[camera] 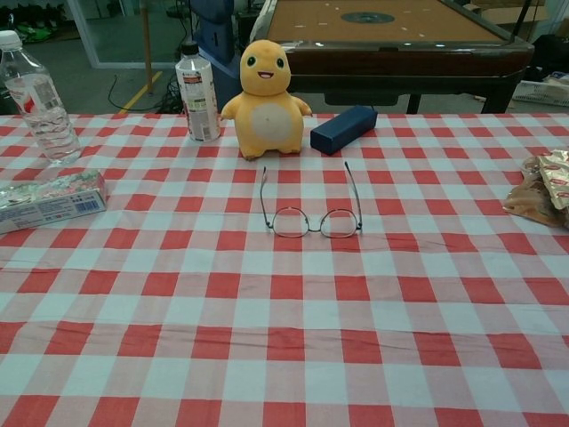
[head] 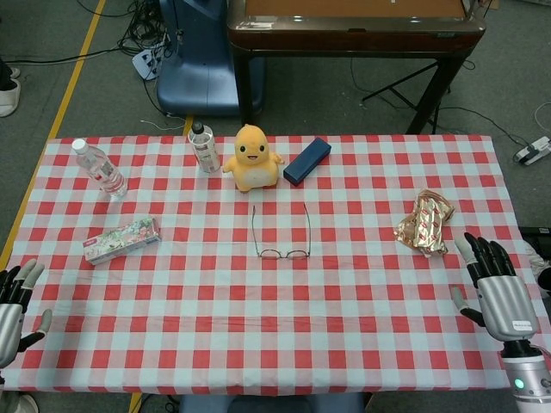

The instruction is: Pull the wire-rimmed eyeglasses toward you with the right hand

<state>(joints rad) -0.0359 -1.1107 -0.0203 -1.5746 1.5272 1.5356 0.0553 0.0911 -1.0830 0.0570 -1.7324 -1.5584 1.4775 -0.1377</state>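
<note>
From the head view, the wire-rimmed eyeglasses [head: 281,233] lie flat in the middle of the desk [head: 362,344], which has a red and white checked cloth. The round lenses point to the near edge and the two thin arms point to the far edge. The right robot hand [head: 492,291] is at the right edge of the desk, near the front corner, well apart from the glasses. Its fingers are spread and it holds nothing. The left robot hand [head: 12,303] is at the left edge, also spread and holding nothing. A shiny gold snack bag [head: 424,224] lies between the right robot hand and the glasses, nearer the hand.

I think the job has not started yet. To do it well, the right robot hand should go around the near side of the bag, come down softly behind the lens bar, and slide the glasses slowly to the near edge. The wire looks thin and could bend, so push gently.

From the chest view, no robot hand shows at all. But the glasses [camera: 311,210] look bigger here, so you can see both lens rings and the open arms. The yellow toy [camera: 265,100] and the blue case [camera: 343,130] stand behind them, near the far edge.
</note>
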